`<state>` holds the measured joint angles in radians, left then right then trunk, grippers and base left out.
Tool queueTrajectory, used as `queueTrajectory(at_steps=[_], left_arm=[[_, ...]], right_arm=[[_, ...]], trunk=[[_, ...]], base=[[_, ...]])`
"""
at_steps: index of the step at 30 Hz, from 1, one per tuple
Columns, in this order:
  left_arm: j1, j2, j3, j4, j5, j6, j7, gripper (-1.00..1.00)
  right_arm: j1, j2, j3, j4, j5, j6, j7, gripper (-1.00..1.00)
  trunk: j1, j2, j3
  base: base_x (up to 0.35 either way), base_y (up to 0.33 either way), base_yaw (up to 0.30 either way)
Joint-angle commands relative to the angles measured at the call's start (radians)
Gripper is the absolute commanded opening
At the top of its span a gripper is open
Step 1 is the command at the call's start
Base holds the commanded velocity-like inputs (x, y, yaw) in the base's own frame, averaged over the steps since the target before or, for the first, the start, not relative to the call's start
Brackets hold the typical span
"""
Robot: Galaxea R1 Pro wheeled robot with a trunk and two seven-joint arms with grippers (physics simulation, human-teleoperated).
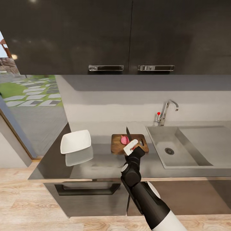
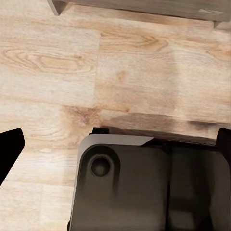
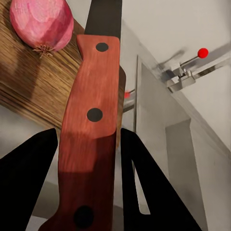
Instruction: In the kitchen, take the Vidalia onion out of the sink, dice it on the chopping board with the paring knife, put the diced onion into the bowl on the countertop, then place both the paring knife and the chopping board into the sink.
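Dicing step: right gripper (image 1: 131,147) jaws clamp the paring knife (image 3: 91,130) over the chopping board (image 1: 118,146), beside the onion (image 1: 124,140). Next, a downward cut through it. Left jaws seemingly spread, empty

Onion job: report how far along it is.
Done: the onion is out of the sink and lies whole on the chopping board. In hand: the right gripper holds the paring knife beside it. Left: dicing, filling the bowl, sinking knife and board.
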<state>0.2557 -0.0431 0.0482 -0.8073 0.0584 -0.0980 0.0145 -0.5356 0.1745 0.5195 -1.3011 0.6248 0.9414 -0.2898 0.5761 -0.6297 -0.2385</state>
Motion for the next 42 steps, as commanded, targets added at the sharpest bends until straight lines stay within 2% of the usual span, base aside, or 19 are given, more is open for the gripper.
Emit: queueTrajectory(at_steps=[1, 27, 42], left_arm=[[0.000, -0.001, 0.001, -0.001, 0.006, -0.001, 0.001, 1.00], [0.000, 0.000, 0.001, -0.001, 0.006, -0.002, 0.001, 1.00], [0.000, 0.000, 0.001, 0.000, 0.006, -0.001, 0.001, 1.00]], right_arm=[[-0.001, 0.000, 0.002, 0.000, -0.005, 0.005, -0.008, -1.00], [-0.001, 0.000, 0.005, 0.000, -0.003, 0.005, -0.009, -1.00], [-0.001, 0.000, 0.007, 0.045, -0.004, 0.005, -0.009, -1.00]], trunk=[[0.000, -0.001, -0.001], [0.000, -0.001, -0.002], [0.000, -0.001, -0.022]], base=[[0.000, 0.000, 0.000], [0.023, -0.006, 0.000], [0.074, 0.000, 0.000]])
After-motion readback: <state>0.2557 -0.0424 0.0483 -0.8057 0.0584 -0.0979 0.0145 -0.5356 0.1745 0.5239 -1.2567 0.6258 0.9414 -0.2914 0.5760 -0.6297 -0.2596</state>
